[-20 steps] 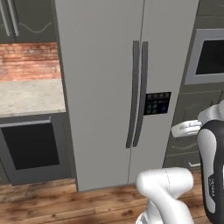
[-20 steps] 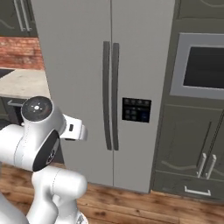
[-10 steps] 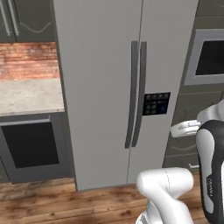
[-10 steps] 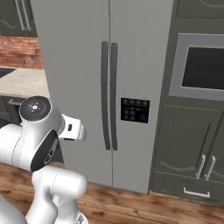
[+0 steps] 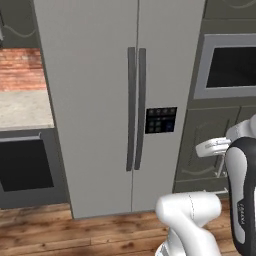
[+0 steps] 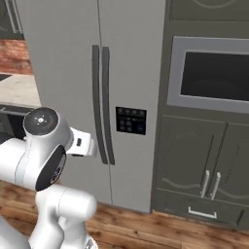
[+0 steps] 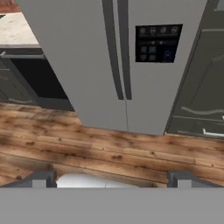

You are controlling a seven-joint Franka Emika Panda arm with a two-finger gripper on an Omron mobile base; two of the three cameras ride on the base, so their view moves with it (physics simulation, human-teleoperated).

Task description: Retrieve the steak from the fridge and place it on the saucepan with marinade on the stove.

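At far left in the left base view, a brick wall (image 5: 20, 67) above a pale counter (image 5: 22, 107), with a dark oven door (image 5: 25, 165) below. Next to the right, the fridge (image 5: 95, 100), both doors shut, two long dark handles (image 5: 135, 110) side by side at the seam, a dark dispenser panel (image 5: 161, 120) on the right door. Steak hidden, presumably behind the shut doors; cannot tell. Right of the fridge, dark cabinets (image 5: 200, 145) under a built-in microwave (image 5: 230, 67). Plank floor (image 5: 75, 232) along the bottom. At lower right of that view, the white arm (image 5: 240, 185), well short of the fridge. In the hand view, gripper (image 7: 112, 178) with its jaws spread wide and nothing between them, one fingertip (image 7: 41, 178) at left and the other at right, looking along the floor toward the fridge front, handles just left of the panel. In the right base view, same fridge left of centre, microwave and cabinet doors to its right.
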